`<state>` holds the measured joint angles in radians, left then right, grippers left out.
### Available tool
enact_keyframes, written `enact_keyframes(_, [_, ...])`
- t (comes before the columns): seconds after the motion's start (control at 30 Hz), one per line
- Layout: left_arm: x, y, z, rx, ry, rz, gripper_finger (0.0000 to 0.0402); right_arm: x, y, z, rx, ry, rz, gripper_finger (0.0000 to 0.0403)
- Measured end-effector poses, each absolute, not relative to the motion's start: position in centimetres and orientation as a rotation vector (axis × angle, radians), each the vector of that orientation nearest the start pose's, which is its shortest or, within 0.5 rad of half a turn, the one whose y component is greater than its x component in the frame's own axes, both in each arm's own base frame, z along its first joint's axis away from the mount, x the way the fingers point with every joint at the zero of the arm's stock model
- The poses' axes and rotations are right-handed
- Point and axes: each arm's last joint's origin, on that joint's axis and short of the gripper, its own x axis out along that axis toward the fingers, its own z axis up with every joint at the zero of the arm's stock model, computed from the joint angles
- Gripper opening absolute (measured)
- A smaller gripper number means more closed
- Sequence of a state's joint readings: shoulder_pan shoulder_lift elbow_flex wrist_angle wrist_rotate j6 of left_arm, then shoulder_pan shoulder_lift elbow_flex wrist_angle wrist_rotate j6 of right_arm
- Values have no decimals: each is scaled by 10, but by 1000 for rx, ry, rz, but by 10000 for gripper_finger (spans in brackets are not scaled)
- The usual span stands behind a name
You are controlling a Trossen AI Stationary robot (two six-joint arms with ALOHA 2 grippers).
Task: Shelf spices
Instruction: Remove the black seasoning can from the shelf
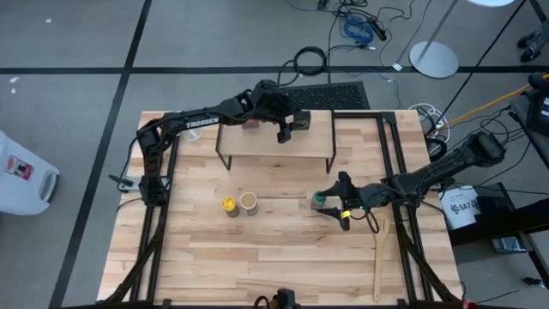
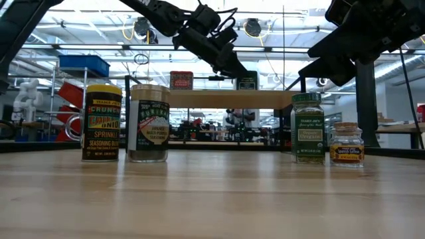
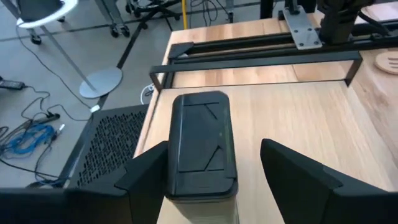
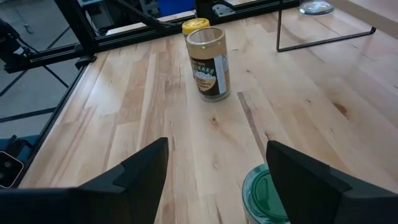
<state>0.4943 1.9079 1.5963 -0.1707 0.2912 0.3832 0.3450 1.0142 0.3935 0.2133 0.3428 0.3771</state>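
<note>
The shelf [image 1: 274,153] stands at the table's far side, with a red square tin [image 1: 250,123] and a dark tin [image 3: 202,146] upright on its plank. My left gripper [image 3: 214,149] is open around the dark tin, one finger on each side. My right gripper [image 4: 217,146] is open at the table's right. The green-lidded jar [image 4: 266,193] stands on the table just ahead of its fingers. The yellow jar [image 1: 230,206] and the taller tan jar [image 1: 249,202] stand side by side mid-table. A tiny brown jar [image 2: 346,144] stands beside the green-lidded jar. My left gripper comes at the dark tin slanting down from the table's left. One finger [image 3: 149,177] lies close along the tin's side [image 3: 174,168], and I cannot tell whether it touches. The other finger [image 3: 298,180] stands apart from it. The tin rests upright on the shelf plank.
A wooden spatula [image 1: 380,257] lies near the table's right front corner. A clear glass cup [image 4: 316,6] stands at the far left beside the shelf. The shelf's thin black legs [image 4: 323,38] reach down to the table. Bare tabletop lies toward the near edge [image 1: 257,266].
</note>
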Motion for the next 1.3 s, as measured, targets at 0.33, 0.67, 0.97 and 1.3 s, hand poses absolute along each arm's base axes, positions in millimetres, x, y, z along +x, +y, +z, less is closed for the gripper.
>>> enact_keyframes(0.33, [396,202,289,207,479,103,192,193,59,196,235,378,-70,258])
enact_keyframes(0.67, [393,200,293,181,479,108,160,193,59,196,235,380,-69,258])
enact_keyframes(0.97, [386,175,322,207,437,76,159,194,59,199,309,344,-106,258])
enact_keyframes(1.3, [373,121,355,148,440,-17,159,199,63,213,340,303,-87,258])
